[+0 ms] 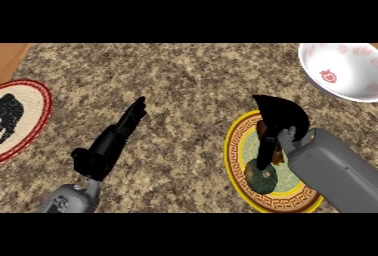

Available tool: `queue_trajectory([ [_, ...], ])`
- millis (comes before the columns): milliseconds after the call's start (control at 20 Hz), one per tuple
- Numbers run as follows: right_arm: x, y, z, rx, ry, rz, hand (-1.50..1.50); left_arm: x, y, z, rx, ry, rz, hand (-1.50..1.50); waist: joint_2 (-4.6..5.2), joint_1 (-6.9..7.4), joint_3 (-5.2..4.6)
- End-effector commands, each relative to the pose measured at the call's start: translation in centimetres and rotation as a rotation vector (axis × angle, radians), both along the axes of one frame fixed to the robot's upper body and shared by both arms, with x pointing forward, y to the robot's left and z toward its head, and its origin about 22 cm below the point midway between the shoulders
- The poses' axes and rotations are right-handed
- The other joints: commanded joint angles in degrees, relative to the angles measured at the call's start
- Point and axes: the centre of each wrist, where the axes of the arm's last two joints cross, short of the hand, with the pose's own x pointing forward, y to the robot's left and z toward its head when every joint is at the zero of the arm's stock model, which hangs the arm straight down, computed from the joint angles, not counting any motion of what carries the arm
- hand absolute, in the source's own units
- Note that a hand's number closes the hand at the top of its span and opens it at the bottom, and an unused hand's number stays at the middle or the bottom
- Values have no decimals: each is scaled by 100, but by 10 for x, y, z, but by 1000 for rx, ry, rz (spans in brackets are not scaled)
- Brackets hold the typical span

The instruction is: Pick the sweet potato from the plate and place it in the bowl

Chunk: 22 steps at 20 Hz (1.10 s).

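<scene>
A yellow-rimmed plate (238,165) with a pale green centre lies at the lower right. On it rests the brown sweet potato (278,156), mostly hidden under my right hand (281,116). That hand arches over the plate's upper half, its fingers curled down round the sweet potato, one finger running along it toward the plate's centre. The white bowl (341,75) with red strawberry marks stands at the upper right, apart from the hand. My left hand (111,142) hovers left of centre, fingers straight and pointing up and right, holding nothing.
A red-rimmed cream plate (33,122) with a black figure on it lies at the far left edge. A strip of wooden surface (11,55) shows at the upper left corner. Speckled counter stretches between the two plates.
</scene>
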Motion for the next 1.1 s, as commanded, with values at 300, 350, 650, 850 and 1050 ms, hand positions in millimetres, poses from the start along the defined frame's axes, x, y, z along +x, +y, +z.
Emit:
queue_trajectory([
  [300, -20, 19, -18, -183, -92, -101, -150, -10, 14, -5, 11, 17, -4, 0, -1, 13, 2],
  [350, -10, 21, -18, -223, -90, -93, -150, 2, 6, 0, -4, 5, 0, 0, 13, 20, 2],
  [650, -13, -7, -23, -234, -91, -131, -150, -15, 16, 2, -5, 14, 3, 0, -2, 12, 4],
  [850, -20, -7, -45, -224, -53, -152, -150, 7, 16, 17, 10, -3, -15, 0, 7, -14, 4],
  [1050, -22, -11, -65, -228, -34, -142, -150, 0, 14, 8, 1, 10, -11, 0, 10, 5, 5],
])
